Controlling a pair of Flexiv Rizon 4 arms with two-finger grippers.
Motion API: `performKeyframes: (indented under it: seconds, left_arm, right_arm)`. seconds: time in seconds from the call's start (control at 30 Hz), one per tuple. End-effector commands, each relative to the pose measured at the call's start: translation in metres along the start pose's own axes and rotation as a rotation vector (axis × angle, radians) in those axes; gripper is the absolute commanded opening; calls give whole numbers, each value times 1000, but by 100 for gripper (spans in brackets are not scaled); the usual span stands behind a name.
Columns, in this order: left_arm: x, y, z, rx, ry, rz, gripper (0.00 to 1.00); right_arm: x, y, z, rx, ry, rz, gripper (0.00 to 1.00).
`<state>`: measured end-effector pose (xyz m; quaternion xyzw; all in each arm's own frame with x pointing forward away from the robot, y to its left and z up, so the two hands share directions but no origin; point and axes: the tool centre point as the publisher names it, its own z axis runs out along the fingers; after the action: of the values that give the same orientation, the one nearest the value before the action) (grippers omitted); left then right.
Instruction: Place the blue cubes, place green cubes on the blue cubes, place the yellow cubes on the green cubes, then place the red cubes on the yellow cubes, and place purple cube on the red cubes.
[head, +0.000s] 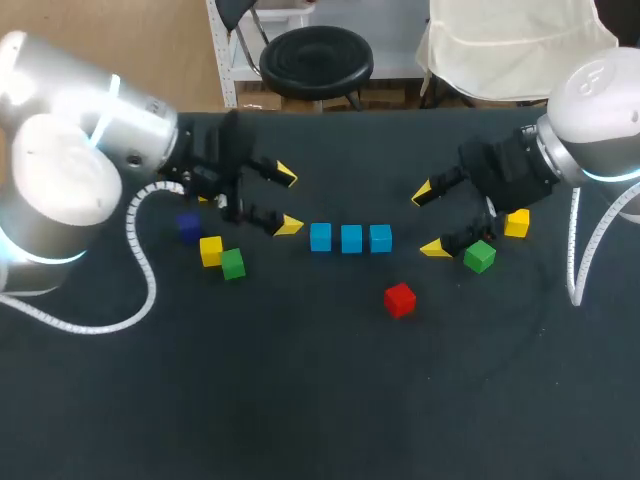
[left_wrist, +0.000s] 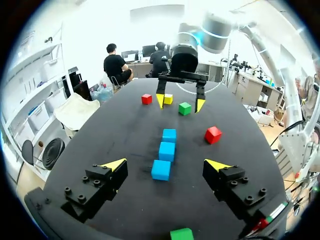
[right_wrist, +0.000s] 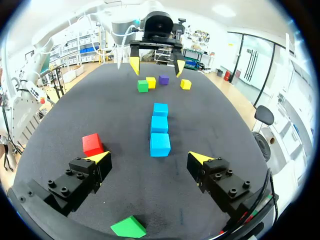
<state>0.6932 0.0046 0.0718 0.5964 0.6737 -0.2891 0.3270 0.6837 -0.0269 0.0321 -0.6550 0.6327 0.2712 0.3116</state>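
So, the blue cubes (head: 350, 238) sit in a row between both arms' jaws, all spread and empty. Greens come next, I reckon: the green cube (head: 479, 256) just beside the right jaws looks the easiest grab.

Bright, even light, seemingly from overhead; shadows faint.

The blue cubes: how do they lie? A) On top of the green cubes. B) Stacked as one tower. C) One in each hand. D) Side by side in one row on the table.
D: the three blue cubes lie in one straight row on the table, none on top of another.
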Motion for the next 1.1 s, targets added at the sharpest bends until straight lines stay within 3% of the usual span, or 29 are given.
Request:
performKeyframes:
  seconds: [0.03, 0.87, 0.93, 1.1]
  left_arm:
    - [3, -11, -10, -27, -4, -5, 100]
    - [4, -7, -15, -22, 30, -21, 100]
    - [3, -2, -11, 24, 7, 16, 100]
    - [-1, 8, -7, 38, 5, 58, 100]
  right_arm:
    - [0, 0, 0, 0, -2, -1, 100]
    - [0, 0, 0, 0, -2, -1, 100]
    - [0, 0, 0, 0, -2, -1, 100]
    - [0, 0, 0, 0, -2, -1, 100]
